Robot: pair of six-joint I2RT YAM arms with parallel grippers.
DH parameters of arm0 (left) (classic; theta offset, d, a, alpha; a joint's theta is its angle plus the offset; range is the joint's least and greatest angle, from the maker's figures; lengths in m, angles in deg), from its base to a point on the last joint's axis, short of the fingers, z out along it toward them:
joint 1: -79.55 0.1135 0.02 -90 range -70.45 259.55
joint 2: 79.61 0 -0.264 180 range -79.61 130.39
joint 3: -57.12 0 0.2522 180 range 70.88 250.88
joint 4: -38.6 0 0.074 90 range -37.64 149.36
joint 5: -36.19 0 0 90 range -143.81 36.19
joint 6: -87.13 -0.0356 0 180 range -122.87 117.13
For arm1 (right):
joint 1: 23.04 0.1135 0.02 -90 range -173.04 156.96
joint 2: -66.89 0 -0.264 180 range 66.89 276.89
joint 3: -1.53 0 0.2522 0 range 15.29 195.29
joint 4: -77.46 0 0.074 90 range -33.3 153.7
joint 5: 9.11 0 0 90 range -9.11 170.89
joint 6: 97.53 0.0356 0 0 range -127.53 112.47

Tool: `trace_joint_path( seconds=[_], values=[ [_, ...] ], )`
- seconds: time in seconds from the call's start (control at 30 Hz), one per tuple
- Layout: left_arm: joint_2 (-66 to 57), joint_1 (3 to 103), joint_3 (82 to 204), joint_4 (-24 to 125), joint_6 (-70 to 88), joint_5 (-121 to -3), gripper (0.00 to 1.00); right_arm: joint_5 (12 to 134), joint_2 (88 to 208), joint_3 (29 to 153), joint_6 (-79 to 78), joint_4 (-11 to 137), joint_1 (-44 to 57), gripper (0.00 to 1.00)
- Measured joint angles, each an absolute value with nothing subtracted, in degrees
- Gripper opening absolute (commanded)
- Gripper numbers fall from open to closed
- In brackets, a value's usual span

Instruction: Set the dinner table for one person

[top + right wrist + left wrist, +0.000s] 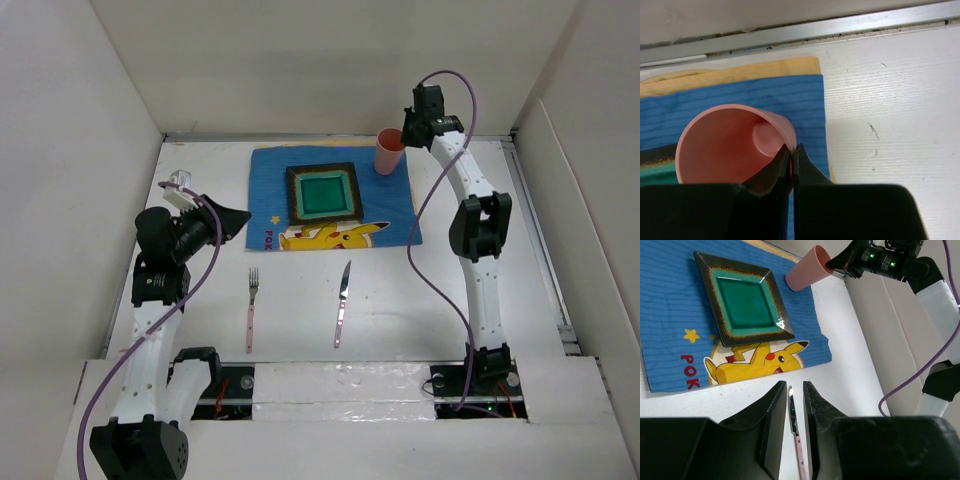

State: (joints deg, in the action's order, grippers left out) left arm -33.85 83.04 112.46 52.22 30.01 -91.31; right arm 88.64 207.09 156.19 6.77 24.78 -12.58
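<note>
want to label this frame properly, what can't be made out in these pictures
Right wrist view: whether the pink cup touches the blue mat; the cup's own wall and the right gripper hide its underside.
Left wrist view: the knife's handle end, cut off by the bottom edge, between the left gripper's fingers.
Top view: the left gripper's jaws, hidden by its own body; the fork's tines, too small to count.

We see bright, even, diffuse light, seemingly from overhead. Shadows on the table (pixel 300 320) are faint and soft. The plate (pixel 742 300) glaze carries mild glare. The cup (pixel 730 145) interior darkens slightly lower down.
</note>
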Motion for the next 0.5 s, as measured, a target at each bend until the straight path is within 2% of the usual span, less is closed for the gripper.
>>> trace_joint_path(
  seconds=[0.2, 0.23, 0.3, 0.33, 0.43, 0.5],
  values=[
    [-33.7, 83.04, 112.46, 52.24, 30.01, -91.24, 0.17, 89.03, 208.99, 157.11, 6.75, 25.17, -12.67, 0.0],
    [-33.7, 83.04, 112.46, 52.24, 30.01, -91.22, 0.17, 89.05, 209.12, 157.3, 6.73, 25.22, -12.78, 0.13],
    [-33.7, 83.04, 112.46, 52.22, 30.01, -91.2, 0.18, 89.01, 209.12, 157.33, 6.71, 25.28, -12.89, 0.28],
    [-33.68, 83.04, 112.46, 52.22, 30.01, -91.2, 0.18, 88.81, 209.12, 157.04, 6.73, 25.59, -12.89, 0.41],
    [-33.48, 83.04, 112.46, 52.22, 30.01, -91.2, 0.23, 87.46, 209.08, 155.34, 6.88, 27.05, -12.89, 0.54],
    [-33.35, 83.04, 112.46, 52.2, 30.03, -91.2, 0.24, 86.28, 208.88, 154.29, 7.14, 27.62, -12.89, 0.57]
  ],
)
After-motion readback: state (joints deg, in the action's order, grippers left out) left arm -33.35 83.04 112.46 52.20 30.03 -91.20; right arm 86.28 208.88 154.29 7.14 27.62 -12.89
